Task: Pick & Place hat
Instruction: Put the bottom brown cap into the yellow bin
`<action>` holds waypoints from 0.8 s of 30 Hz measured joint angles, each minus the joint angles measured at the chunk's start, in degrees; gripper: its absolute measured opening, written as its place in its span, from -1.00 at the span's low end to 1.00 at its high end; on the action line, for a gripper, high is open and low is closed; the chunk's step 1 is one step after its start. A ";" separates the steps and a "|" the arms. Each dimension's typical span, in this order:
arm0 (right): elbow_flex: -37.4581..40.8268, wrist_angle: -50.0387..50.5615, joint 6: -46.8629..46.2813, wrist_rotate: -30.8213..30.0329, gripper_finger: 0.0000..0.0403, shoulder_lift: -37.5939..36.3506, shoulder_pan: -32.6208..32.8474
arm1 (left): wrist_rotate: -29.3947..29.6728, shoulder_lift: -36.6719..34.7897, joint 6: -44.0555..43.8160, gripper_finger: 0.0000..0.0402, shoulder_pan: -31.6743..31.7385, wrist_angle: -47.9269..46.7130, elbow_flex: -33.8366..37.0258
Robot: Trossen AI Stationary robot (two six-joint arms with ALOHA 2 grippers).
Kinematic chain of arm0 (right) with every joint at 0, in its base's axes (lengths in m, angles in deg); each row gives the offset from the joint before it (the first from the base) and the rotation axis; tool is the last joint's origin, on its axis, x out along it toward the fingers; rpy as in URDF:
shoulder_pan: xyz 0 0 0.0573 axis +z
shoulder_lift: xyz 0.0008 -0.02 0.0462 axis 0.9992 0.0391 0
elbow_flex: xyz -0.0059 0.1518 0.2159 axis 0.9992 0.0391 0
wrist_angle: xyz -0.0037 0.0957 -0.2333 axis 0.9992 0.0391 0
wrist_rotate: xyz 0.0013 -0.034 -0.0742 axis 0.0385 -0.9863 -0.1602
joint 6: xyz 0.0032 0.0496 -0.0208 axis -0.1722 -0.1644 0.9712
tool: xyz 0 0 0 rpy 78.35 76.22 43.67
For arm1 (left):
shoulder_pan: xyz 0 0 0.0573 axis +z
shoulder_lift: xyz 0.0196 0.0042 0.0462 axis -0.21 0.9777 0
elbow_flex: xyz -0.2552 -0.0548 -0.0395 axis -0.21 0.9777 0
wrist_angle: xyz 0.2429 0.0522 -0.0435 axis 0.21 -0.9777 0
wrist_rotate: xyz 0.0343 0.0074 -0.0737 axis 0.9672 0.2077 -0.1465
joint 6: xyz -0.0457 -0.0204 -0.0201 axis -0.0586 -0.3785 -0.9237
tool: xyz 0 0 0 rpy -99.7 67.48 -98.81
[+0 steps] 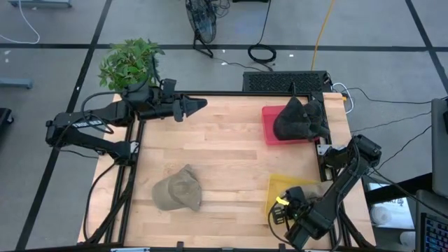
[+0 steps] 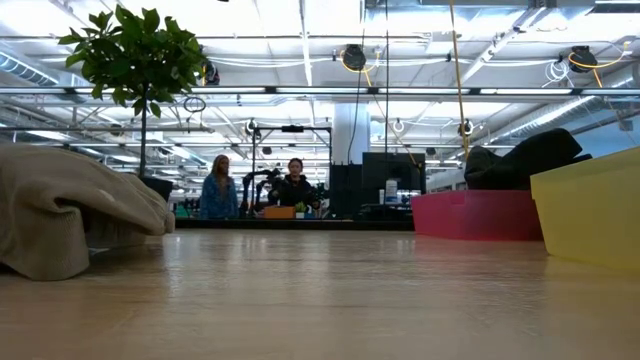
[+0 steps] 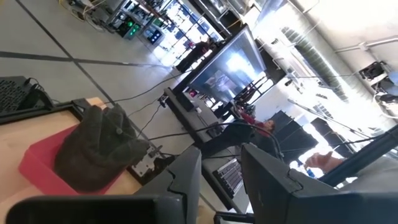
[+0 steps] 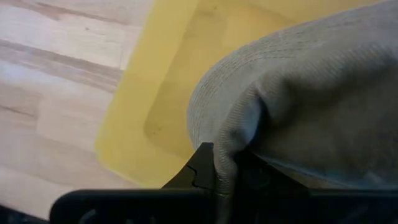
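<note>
Gripping tan hat (image 4: pixel 311 93) | right claw (image 4: pixel 227 168) clamped | over yellow bin (image 4: pixel 134 118) rim

Bright, even overhead light; ceiling lamps (image 2: pixel 352 57) glare in the low view, whose near tabletop (image 2: pixel 320 310) blurs.

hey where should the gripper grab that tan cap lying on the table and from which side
Best guess: take the tan cap by the edge of its crown, coming straight down from above. It lies flat on the bare table, slumped and soft, so a pinch should gather a fold. The left gripper hovers empty at the table's far edge; the right gripper is shut on another cap over the yellow bin.
</note>
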State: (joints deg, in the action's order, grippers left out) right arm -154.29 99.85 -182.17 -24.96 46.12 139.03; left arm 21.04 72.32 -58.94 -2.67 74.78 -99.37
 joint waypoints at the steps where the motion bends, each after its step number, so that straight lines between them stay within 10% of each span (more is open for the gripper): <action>1: 0.01 0.65 0.15 0.32 -0.93 -0.01 0.00 | 0.00 0.00 0.00 -0.43 0.00 0.11 0.00; 24: 1.46 4.04 1.40 4.30 -0.93 -0.09 0.14 | 0.59 -0.02 0.63 -0.43 -0.52 0.22 0.00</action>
State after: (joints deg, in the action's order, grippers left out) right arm -152.82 103.89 -180.77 -20.65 46.03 139.17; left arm 21.63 72.30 -58.31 -3.19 75.00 -99.37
